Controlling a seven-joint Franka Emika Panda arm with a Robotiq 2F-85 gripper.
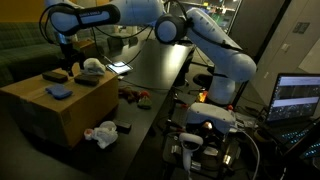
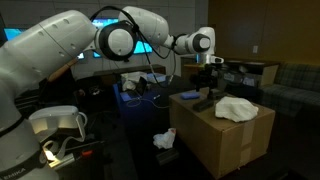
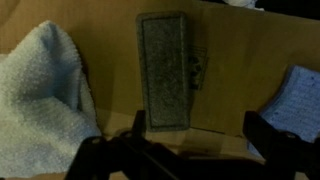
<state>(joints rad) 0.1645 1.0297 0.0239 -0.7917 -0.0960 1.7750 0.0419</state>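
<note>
In the wrist view a grey rectangular block (image 3: 165,70) lies flat on the cardboard box top (image 3: 235,60). A white towel (image 3: 40,95) is to its left and a blue cloth (image 3: 300,100) to its right. My gripper (image 3: 200,130) hangs just above the block's near end, open, with nothing between its dark fingers (image 3: 265,132). In both exterior views the gripper (image 1: 68,62) (image 2: 208,80) hovers over the box (image 1: 45,112) (image 2: 225,140), close to the white towel (image 1: 92,66) (image 2: 237,108) and the dark block (image 2: 205,103). The blue cloth (image 1: 58,92) lies nearer the box's front.
A long black table (image 1: 150,70) beside the box carries a tablet (image 1: 118,68) and small red and dark items (image 1: 132,96). A crumpled white cloth (image 1: 100,133) (image 2: 165,140) lies on the table by the box. A lit screen (image 1: 298,98) stands near the robot base.
</note>
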